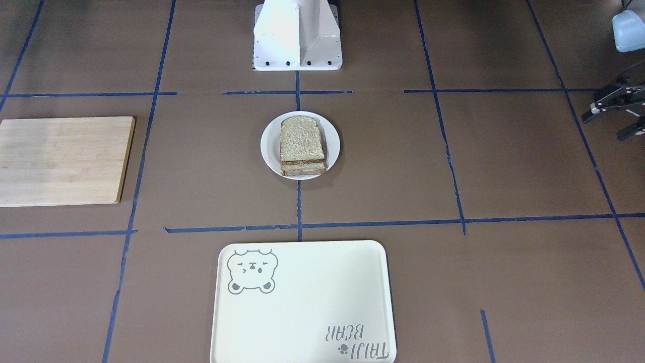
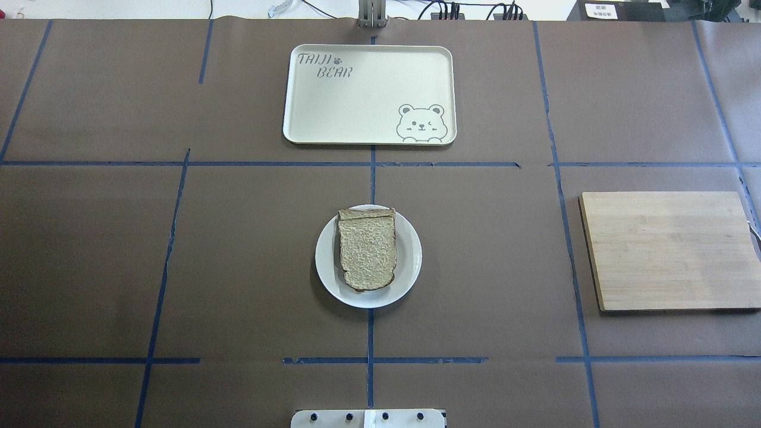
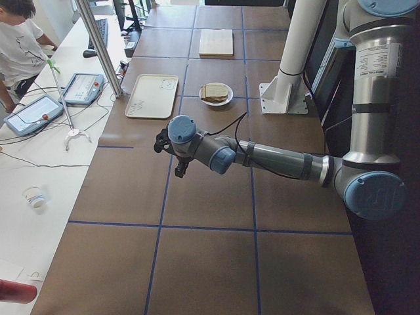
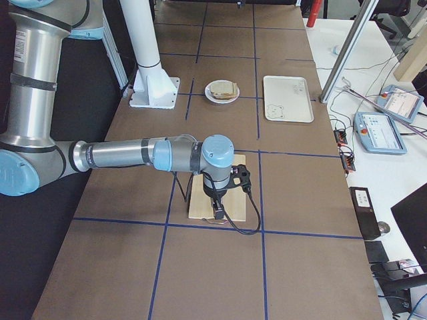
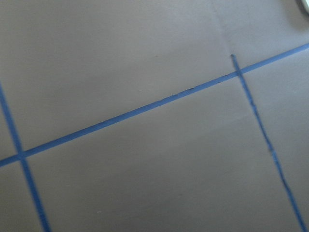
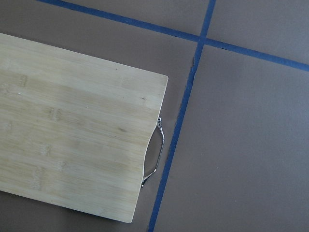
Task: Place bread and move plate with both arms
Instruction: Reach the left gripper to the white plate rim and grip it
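Note:
The bread [image 1: 301,138] is a speckled tan slice with a dark crust. It lies flat on the small white plate [image 1: 267,146] at the table's middle, on top of a second slice whose edge peeks out [image 2: 367,213]. The bread [image 2: 367,252] and plate [image 2: 411,261] also show in the overhead view. My left gripper [image 1: 603,128] shows at the front-facing view's right edge, far from the plate, fingers apart and empty. My right gripper [image 4: 217,205] hangs over the wooden board; it is open.
A cream bear tray [image 2: 368,95] lies beyond the plate, opposite the white robot base [image 1: 297,35]. A wooden cutting board [image 2: 669,249] with a metal handle [image 6: 153,154] lies on the robot's right. Blue tape lines cross the brown table.

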`<state>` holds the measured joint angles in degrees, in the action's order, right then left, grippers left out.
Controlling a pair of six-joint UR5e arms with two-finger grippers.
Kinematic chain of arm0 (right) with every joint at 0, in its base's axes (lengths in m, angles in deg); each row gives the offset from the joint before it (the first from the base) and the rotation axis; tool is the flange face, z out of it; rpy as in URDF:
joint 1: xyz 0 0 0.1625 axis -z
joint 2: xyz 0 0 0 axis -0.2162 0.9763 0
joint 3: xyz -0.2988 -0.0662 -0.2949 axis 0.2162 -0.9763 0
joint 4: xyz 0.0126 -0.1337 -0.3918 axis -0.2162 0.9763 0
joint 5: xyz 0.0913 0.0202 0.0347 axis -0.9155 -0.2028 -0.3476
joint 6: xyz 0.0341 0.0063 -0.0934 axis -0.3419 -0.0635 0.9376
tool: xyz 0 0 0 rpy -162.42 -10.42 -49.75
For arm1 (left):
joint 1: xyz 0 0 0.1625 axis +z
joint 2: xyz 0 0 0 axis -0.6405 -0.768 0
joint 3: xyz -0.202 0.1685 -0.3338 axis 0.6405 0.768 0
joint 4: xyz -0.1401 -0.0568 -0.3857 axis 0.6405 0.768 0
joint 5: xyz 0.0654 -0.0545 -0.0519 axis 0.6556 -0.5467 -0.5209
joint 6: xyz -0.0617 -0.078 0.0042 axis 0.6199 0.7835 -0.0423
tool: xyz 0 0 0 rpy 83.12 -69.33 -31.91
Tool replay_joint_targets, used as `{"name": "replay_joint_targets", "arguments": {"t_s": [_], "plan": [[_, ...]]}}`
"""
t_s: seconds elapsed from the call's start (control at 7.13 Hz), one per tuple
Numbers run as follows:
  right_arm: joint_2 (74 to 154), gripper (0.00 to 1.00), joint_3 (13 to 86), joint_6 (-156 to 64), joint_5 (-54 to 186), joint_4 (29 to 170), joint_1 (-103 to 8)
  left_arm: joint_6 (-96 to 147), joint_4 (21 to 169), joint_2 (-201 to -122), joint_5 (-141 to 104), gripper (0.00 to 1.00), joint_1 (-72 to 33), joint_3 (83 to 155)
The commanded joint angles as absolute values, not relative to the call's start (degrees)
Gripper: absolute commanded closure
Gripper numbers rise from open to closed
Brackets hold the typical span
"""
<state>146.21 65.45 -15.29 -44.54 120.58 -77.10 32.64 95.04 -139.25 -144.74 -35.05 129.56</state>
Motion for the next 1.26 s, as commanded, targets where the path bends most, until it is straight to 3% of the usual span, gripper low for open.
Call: {"name": "replay_joint_targets", "arguments": {"t_s": [0.0, 0.28, 1.12], "plan": [[146.24, 0.0, 65.27, -16.49, -44.72, 120.24, -77.25, 61.48, 114.95, -139.9, -139.33, 0.0, -22.72, 128.86], [146.24, 0.0, 65.27, -16.4, -44.72, 120.24, -77.16, 77.61, 120.92, -144.54, -127.73, 0.0, -10.59, 128.77], [146.24, 0.0, 65.27, -16.49, -44.72, 120.24, -77.16, 106.22, 126.11, -155.36, -99.59, 0.0, 13.26, 128.25]]}}
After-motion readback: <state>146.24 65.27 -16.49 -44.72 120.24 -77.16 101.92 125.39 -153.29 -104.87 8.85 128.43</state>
